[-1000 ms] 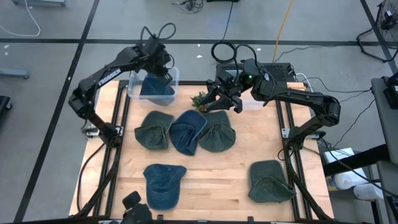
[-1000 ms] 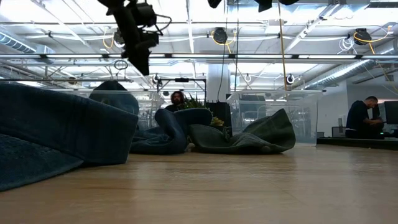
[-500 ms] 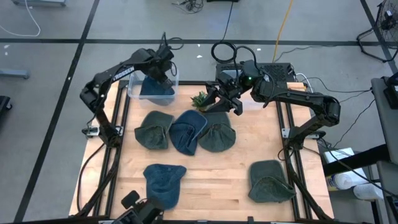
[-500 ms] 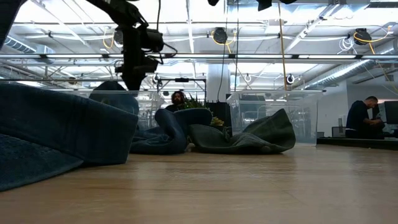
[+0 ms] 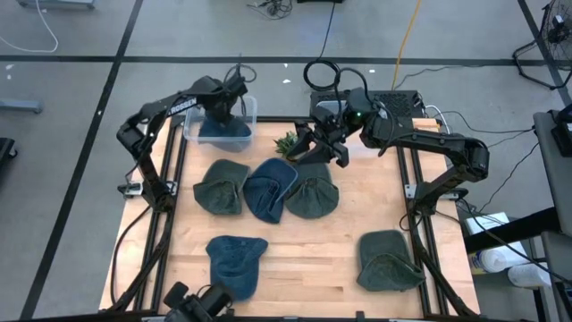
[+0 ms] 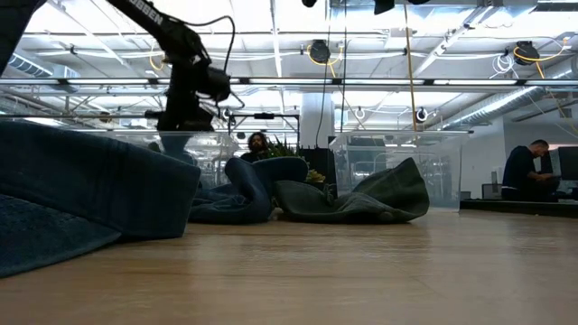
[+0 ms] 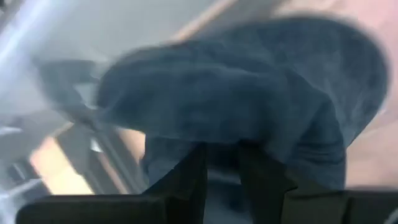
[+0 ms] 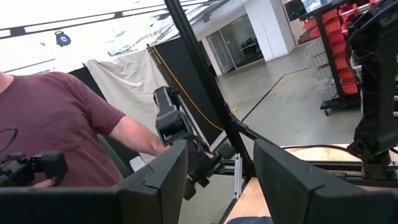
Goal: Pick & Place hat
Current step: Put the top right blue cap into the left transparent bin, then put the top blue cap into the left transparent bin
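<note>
Since the earlier high view, the left gripper (image 5: 221, 114) has sunk into the clear bin (image 5: 250, 107). Left wrist view: narrowly parted fingers (image 7: 189, 177) pinch the blue hat (image 7: 249, 93); lifting early could drag it out. Right gripper (image 5: 323, 146) hovers, fingers (image 8: 155, 177) spread.

The wooden table (image 5: 331, 241) carries six hats and two clear bins. Three hats lie bunched in a row mid-table: a green hat (image 5: 220, 186), a blue hat (image 5: 269, 188) and another green hat (image 5: 312, 195), each touching the next, just below the right gripper's fingers (image 5: 318, 148). A second blue hat (image 5: 234, 264) lies apart at the near edge, and a green hat (image 5: 386, 260) lies alone at the near right. The left bin (image 5: 190, 128) sits under the left gripper (image 5: 222, 112); the right bin (image 6: 397, 162) stands at the back.
</note>
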You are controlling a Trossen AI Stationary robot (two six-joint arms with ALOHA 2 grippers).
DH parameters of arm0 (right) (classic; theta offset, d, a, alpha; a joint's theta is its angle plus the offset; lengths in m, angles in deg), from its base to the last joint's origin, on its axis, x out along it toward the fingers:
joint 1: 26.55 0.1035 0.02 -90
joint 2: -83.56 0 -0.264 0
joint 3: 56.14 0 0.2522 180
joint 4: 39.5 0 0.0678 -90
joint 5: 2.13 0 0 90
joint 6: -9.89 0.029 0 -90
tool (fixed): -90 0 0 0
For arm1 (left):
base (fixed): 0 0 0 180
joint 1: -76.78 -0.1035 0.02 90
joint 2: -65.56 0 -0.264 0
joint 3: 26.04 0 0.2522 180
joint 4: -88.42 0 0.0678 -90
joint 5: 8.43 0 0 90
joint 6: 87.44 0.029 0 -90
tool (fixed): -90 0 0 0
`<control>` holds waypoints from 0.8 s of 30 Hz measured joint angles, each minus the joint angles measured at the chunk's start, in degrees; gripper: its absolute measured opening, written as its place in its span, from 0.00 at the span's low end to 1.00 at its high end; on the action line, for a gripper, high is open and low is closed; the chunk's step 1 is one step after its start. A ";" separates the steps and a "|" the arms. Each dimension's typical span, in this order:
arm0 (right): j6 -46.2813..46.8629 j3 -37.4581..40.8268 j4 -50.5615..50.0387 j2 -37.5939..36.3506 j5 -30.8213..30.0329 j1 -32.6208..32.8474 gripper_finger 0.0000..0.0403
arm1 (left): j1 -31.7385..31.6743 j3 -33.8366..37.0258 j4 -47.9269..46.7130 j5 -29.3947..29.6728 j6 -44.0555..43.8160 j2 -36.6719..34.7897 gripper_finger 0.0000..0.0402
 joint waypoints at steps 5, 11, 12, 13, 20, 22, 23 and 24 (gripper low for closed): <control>-0.31 0.02 0.02 0.00 0.01 0.02 0.42 | 0.31 7.48 6.91 -0.81 -0.59 0.00 0.24; -0.31 0.02 0.02 0.00 -0.03 0.02 0.42 | 0.33 8.65 7.37 -3.82 -1.72 -0.28 0.24; -0.29 0.02 0.02 0.00 -0.03 0.02 0.42 | 0.30 8.61 7.50 -4.20 -2.17 -0.73 0.24; -0.12 0.01 0.02 0.00 -0.03 0.02 0.42 | 0.24 8.57 7.86 -4.21 -2.73 -1.32 0.24; -0.25 0.02 0.04 0.00 -0.05 0.02 0.42 | 0.22 8.45 10.98 -4.25 -3.78 -6.74 0.24; -0.29 0.02 0.04 0.00 -0.05 0.02 0.42 | 0.22 8.45 10.97 -4.40 -3.16 -8.76 0.24; -0.29 0.02 0.04 0.00 -0.05 0.02 0.42 | 0.22 8.45 10.95 -5.05 -2.44 -9.91 0.24; -0.31 0.01 0.04 0.00 -0.05 0.02 0.42 | 0.22 8.45 10.85 -6.22 -1.40 -11.19 0.24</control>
